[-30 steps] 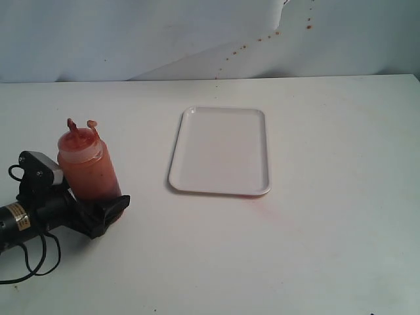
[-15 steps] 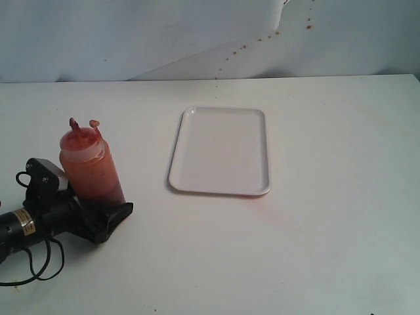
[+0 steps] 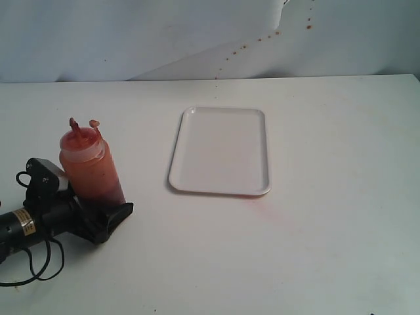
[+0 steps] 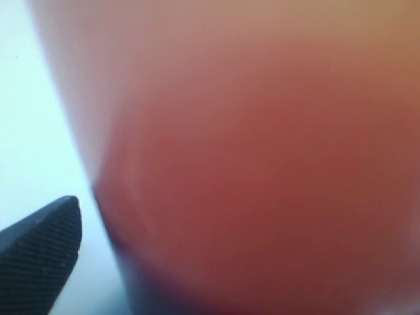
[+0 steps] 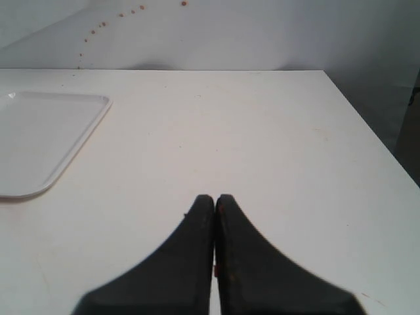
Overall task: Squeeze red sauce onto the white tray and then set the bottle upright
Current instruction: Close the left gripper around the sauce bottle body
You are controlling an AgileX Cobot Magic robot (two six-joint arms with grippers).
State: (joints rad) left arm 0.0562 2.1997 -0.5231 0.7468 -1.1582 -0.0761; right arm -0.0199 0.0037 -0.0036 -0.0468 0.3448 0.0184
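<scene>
Well left of the white tray (image 3: 221, 151), the bottle (image 3: 90, 169) stands near vertical, nozzle up and tilting slightly away from the tray, with the left gripper (image 3: 110, 209) spread around its base, apparently unclamped, both shifted slightly since a second ago.

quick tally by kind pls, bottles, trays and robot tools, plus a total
bottle: 1
white tray: 1
tools: 2, the left tool and the right tool
total: 4
</scene>
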